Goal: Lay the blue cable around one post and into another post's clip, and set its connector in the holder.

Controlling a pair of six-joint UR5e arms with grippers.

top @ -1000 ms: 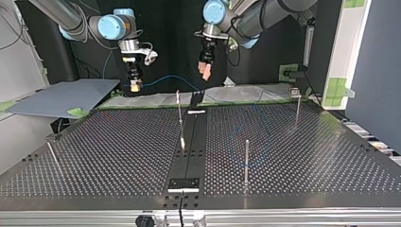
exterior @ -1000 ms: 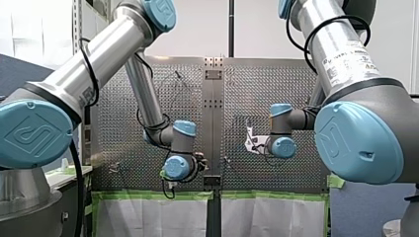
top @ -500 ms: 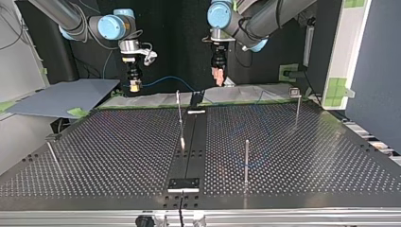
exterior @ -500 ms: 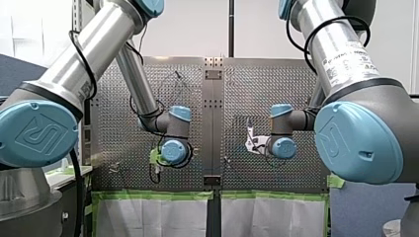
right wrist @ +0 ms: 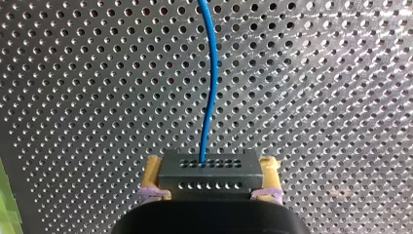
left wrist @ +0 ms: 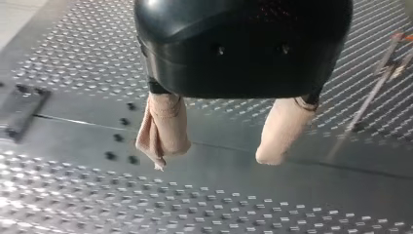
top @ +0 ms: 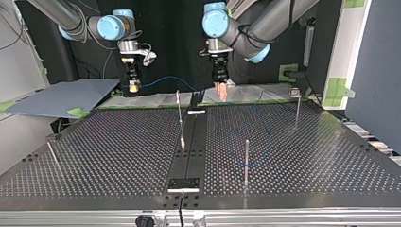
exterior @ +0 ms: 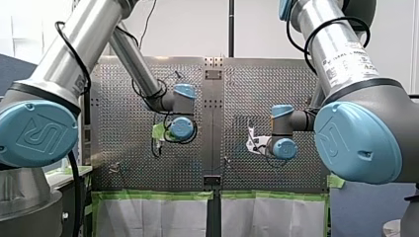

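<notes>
By my reading you are partway through. On the table (top: 118,156) the near post has cable round it, but not the middle post (top: 179,113) or the far post (top: 297,106). Your right gripper (top: 134,85) is clamped on the connector (right wrist: 209,170) and hangs past the table's far edge, at the top view's left. Your left gripper (left wrist: 214,151) is spread, with nothing between its beige pads (left wrist: 163,126), near the far edge about the middle. The cable (right wrist: 210,92) leaves the connector and arcs through the air toward the left gripper. Clipping and seating are left.

In the front view the wrists (exterior: 181,127) cover both grippers. You cannot trace the cable's other end past the left gripper. A faint blue trace round the near post is the cable. Which post bears the clip, and which fixture is the holder, is too small to tell.
</notes>
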